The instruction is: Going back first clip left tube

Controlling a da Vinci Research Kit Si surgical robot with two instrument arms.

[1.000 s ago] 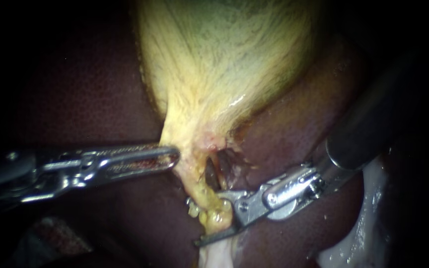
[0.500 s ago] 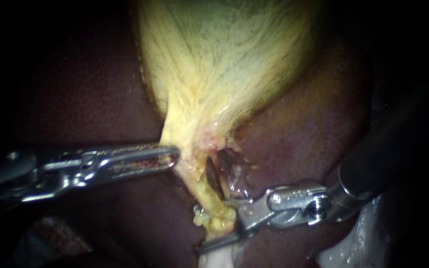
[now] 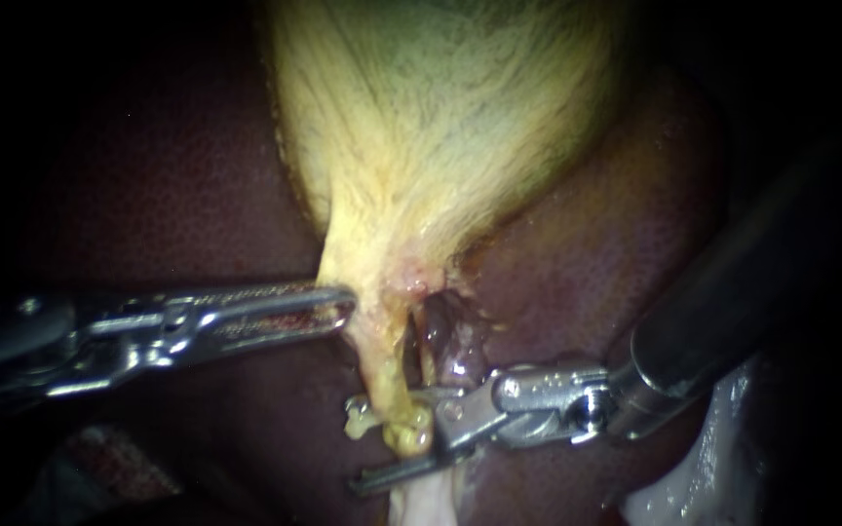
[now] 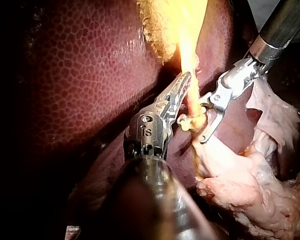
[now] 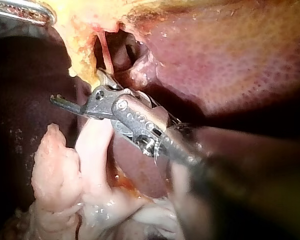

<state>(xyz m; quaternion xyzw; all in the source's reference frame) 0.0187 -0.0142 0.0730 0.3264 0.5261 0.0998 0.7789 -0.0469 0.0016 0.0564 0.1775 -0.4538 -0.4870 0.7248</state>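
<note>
Two instruments were on the tissue. The left instrument (image 3: 341, 308) lay flat from the left, jaws clamped on the edge of the gallbladder (image 3: 440, 127) where it narrowed, and it looked to be holding that edge taut over the liver (image 3: 168, 195).

The left tube (image 3: 380, 365) was the yellowish strand running far-to-near out of that narrow end, with a thin reddish right tube (image 3: 429, 353) just beside it across a dark gap. The right instrument (image 3: 390, 438) reached in from the right with its jaws apart, pointing left. The left tube's lumpy near end sat in the gap between them, so the tube crossed the jaws roughly square-on.

Couldn't tell whether the small pale knob on the tube's left side was a clip.

Backing off probably meant sliding straight out rightward along its own shaft, jaws kept apart, so nothing snagged.
</note>
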